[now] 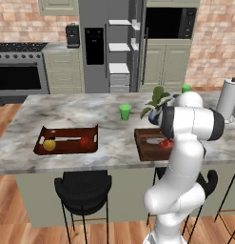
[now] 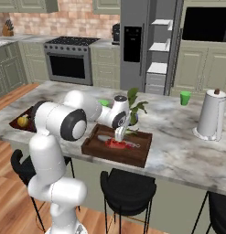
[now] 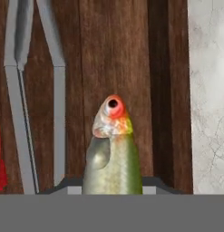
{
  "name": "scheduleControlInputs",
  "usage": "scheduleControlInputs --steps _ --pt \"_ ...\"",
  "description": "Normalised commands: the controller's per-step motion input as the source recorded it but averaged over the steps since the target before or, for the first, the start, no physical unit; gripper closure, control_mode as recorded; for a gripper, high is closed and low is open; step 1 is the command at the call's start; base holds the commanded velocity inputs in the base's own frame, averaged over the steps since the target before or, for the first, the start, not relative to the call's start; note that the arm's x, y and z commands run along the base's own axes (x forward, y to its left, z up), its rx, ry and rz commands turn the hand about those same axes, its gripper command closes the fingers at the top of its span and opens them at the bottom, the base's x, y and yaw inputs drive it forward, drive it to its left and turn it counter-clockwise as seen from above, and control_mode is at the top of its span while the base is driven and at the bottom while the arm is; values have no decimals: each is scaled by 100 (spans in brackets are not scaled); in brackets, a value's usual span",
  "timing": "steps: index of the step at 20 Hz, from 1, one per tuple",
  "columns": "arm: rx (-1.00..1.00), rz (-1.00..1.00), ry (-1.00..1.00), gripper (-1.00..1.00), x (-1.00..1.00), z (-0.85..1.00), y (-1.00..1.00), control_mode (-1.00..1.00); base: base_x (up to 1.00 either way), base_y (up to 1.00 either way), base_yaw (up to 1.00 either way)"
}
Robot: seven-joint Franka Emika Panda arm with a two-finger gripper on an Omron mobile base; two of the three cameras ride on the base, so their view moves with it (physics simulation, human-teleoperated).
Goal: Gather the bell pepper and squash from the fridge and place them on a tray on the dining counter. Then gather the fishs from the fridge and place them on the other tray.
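The gripper (image 2: 119, 135) hangs low over the near tray (image 2: 132, 153), jaws closed on a fish (image 3: 112, 149). In the hand view the fish stands up between the finger tips, greenish-silver body, reddish head with a dark eye, above the tray's dark wood floor. A red fish (image 2: 115, 144) lies on that tray just under the gripper, and its edge shows at the left of the hand view. The tray sits on the dining counter (image 2: 178, 146), in front of a small plant (image 2: 134, 107).

The other tray (image 1: 66, 140) lies well apart to the left on the same counter, holding the squash (image 1: 49, 144) and the pepper (image 1: 84, 141) near opposite ends. A green cup (image 1: 125, 112) stands between the trays, farther back. Behind the counter the fridge (image 1: 97, 45) stands with one door open, white shelves showing. A paper towel roll (image 2: 210, 114) stands at the counter's right.
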Motion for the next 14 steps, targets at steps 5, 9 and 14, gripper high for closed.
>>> scheduleControlInputs --steps 5,9,14 --pt "0 4 4 -100 19 -26 -6 -100 0 0 0" --pt "0 -2 7 -100 -34 -34 -60 -100 0 0 0" --pt "0 -5 10 -100 -51 -44 -41 -100 0 0 0"
